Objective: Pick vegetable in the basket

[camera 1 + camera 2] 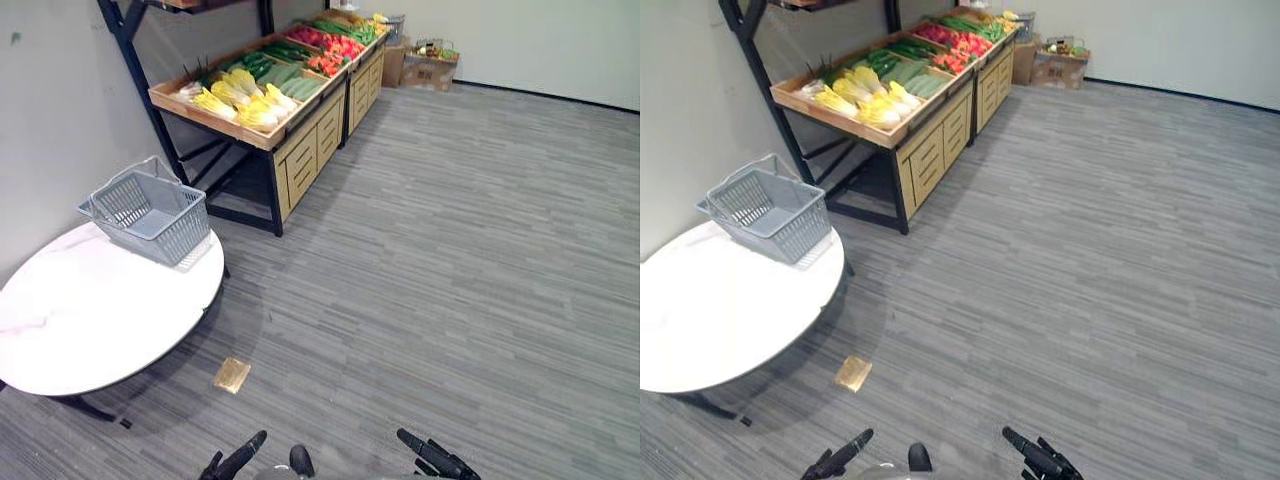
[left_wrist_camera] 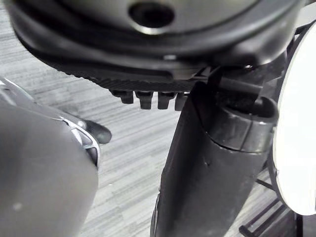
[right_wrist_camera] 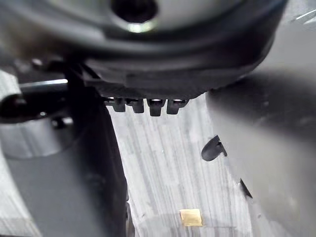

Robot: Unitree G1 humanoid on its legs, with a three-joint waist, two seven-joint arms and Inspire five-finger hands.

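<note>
My left hand (image 1: 238, 460) and my right hand (image 1: 440, 460) are both low at the near edge of the head view, over grey striped floor (image 1: 450, 250). Left hand: fingers (image 2: 145, 98) straight and loose, grasping nothing. Right hand: fingers (image 3: 154, 106) also straight, released, nothing in it. The hands are apart from each other and touch nothing.

Grey plastic basket (image 1: 150, 213) sits upright on the far edge of the round white table (image 1: 90, 320), on my left, close to the wall. Well apart from both hands.

The vegetables are on the wooden display stand (image 1: 300, 150) along the left wall, beyond the table, none in my hands. Napa cabbages (image 1: 240, 100) are in the nearest tray, cucumbers (image 1: 262, 62) just behind them, red vegetables (image 1: 335, 50) further back; I cannot tell their kind. The stand is near the basket but not touching it.

A tan flat piece (image 1: 232, 375) lies on the floor just off the table's near right edge, between table and my left hand; it also shows in the right wrist view (image 3: 191, 217). Cardboard boxes (image 1: 425, 68) are at the far wall past the stand.
</note>
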